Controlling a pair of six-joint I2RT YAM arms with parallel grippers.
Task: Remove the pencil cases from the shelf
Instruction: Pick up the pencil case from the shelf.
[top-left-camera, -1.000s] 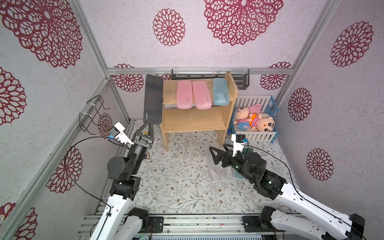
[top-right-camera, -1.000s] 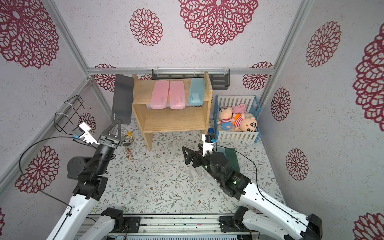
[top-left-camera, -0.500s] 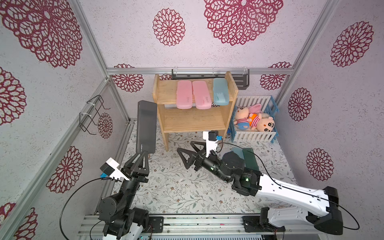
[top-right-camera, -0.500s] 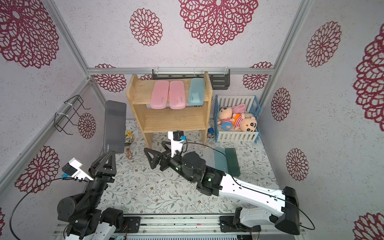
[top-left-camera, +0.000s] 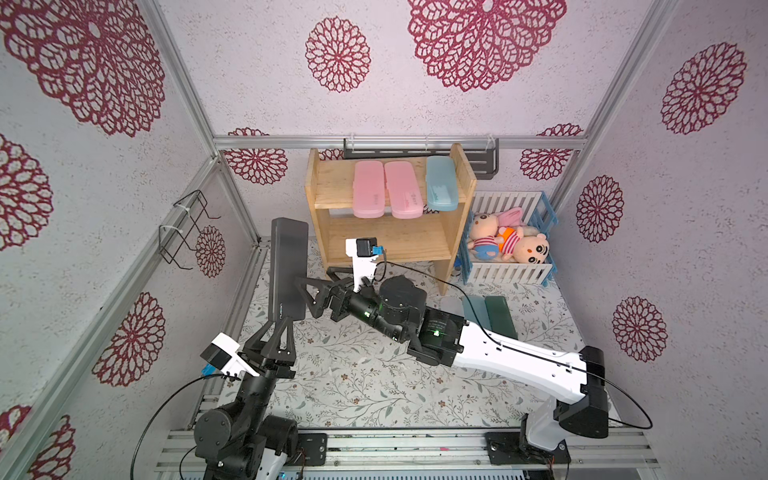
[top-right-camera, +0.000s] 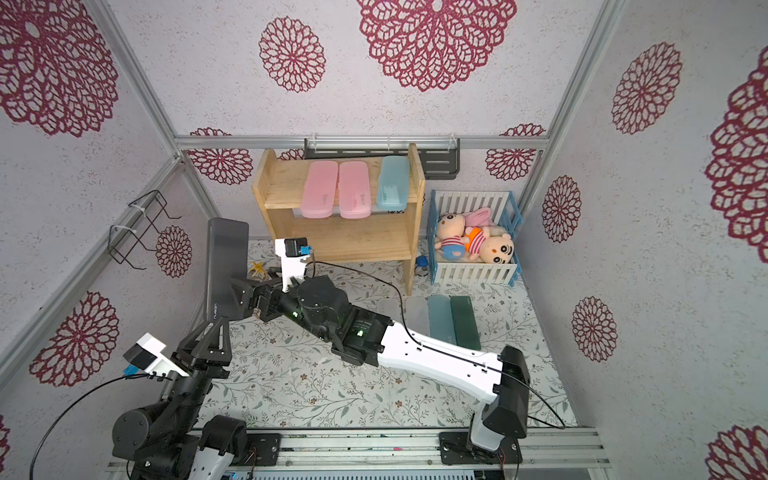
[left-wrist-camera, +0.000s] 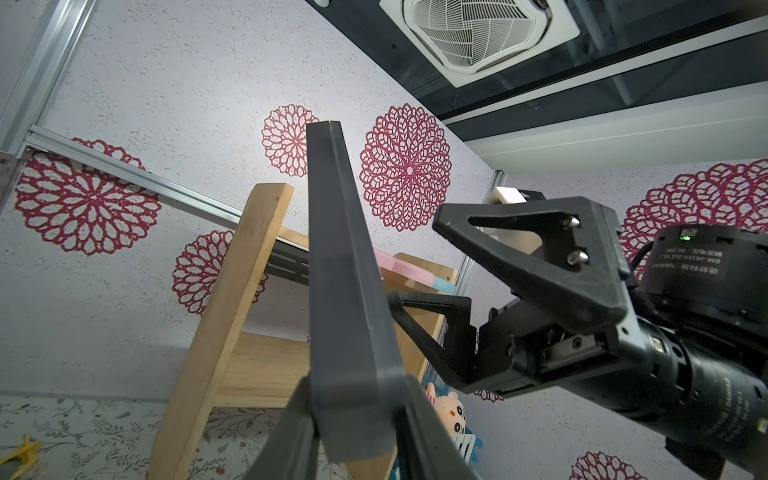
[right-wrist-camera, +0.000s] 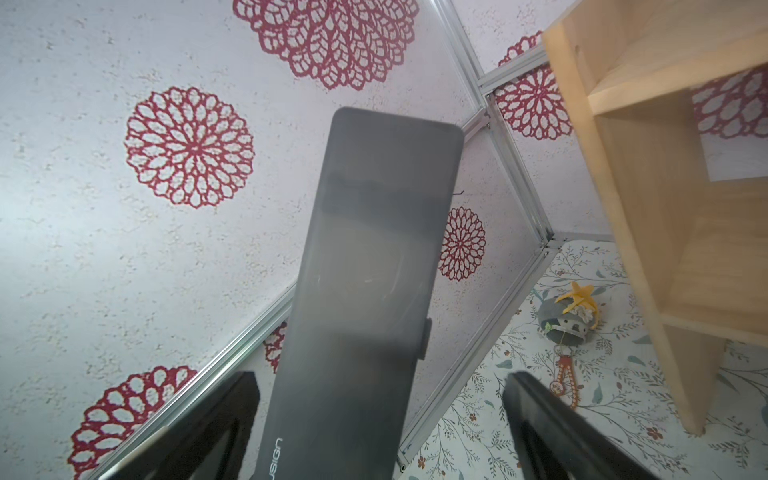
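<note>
While left jaws pinch the black case upright, the outstretched right jaws gape.

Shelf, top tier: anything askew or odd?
The two pink pencil cases overhang the front edge of the top tier of the shelf. The light blue case beside them sits hard against the side panel, possibly tilted. Nothing looks spilled or damaged.
</note>
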